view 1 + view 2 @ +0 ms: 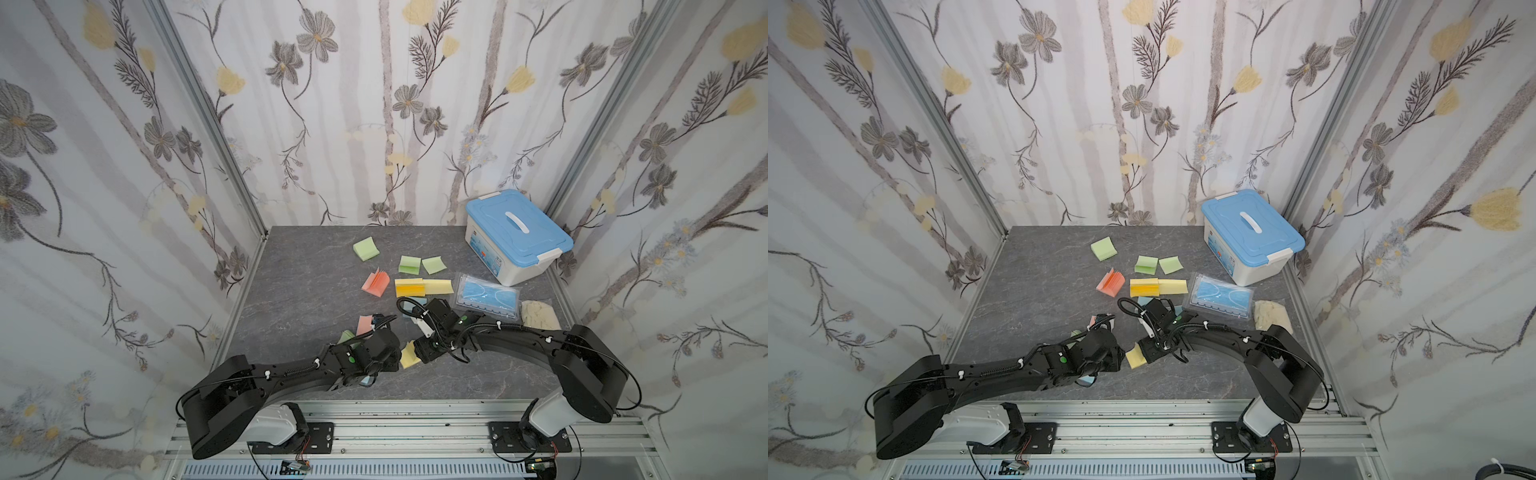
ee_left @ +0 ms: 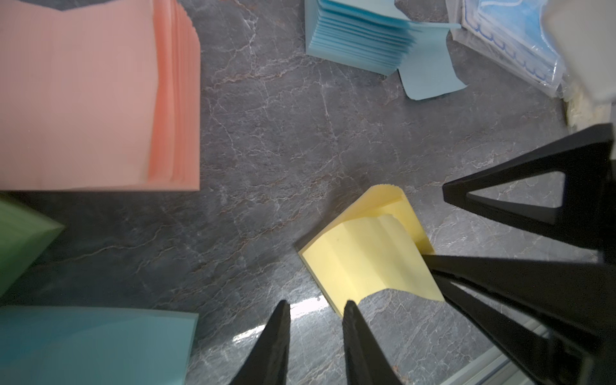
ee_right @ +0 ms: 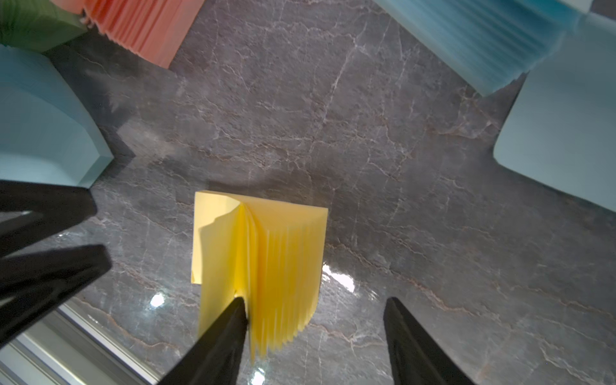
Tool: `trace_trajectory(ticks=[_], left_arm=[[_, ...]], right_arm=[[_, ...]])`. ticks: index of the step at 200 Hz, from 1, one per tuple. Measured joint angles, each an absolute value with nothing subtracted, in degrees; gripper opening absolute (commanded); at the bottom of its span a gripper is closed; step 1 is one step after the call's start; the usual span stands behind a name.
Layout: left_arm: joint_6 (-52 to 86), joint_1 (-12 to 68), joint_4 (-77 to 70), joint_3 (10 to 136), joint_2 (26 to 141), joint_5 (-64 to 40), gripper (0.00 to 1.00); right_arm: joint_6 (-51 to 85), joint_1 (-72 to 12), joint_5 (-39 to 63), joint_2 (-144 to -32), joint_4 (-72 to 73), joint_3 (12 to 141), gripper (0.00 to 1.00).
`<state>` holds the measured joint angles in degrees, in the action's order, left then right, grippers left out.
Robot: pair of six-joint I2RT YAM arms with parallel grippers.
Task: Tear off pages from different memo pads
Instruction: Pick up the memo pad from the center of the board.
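A yellow memo pad (image 1: 409, 354) lies near the table's front middle, between my two grippers. In the right wrist view its leaves (image 3: 276, 266) fan upward. My right gripper (image 3: 315, 300) is open, and one finger (image 3: 233, 320) is wedged between the curled top page (image 3: 213, 253) and the remaining leaves. My left gripper (image 2: 316, 305) is open by a narrow gap, with only bare table between its fingers. One fingertip (image 2: 350, 308) touches the corner of the same yellow pad (image 2: 366, 253). More pads lie around: salmon (image 2: 93, 100), light blue (image 2: 360, 40), and green (image 1: 367, 248). A loose blue page (image 2: 430, 76) lies beside the light blue pad.
A white box with a blue lid (image 1: 517, 237) stands at the back right. In front of it lie a clear packet of blue masks (image 1: 488, 297) and a cream bag (image 1: 540, 315). Another yellow pad (image 1: 409, 287) and a fanned salmon pad (image 1: 376, 284) lie mid-table. A metal rail (image 1: 415, 419) borders the front.
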<state>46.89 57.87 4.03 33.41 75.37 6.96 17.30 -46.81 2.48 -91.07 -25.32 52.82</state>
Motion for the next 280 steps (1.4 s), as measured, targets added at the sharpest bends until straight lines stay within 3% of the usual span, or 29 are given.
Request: trace_trajectory(ticks=[54, 121, 158, 233, 280], left_arm=[[50.81, 58.26, -1.26, 27.70, 74.28, 3.81, 0.25], [57.95, 64.23, -14.92, 29.93, 88.09, -1.67, 0.04], [60.23, 64.40, -18.55, 30.20, 90.32, 0.97, 0.05], [57.28, 61.04, -7.70, 30.24, 85.34, 10.50, 0.08], [55.27, 58.22, -9.87, 33.12, 89.86, 10.81, 0.08]], right_arm=[[15.79, -47.00, 1.45, -95.53, -25.65, 55.11, 0.68], [15.25, -46.92, 0.43, -98.17, -25.93, 56.10, 0.68], [15.38, -46.85, 0.54, -98.06, -25.67, 55.68, 0.68], [14.24, -46.63, 1.52, -98.35, -25.74, 55.99, 0.68], [11.88, -46.57, 1.96, -99.94, -27.49, 58.48, 0.68]])
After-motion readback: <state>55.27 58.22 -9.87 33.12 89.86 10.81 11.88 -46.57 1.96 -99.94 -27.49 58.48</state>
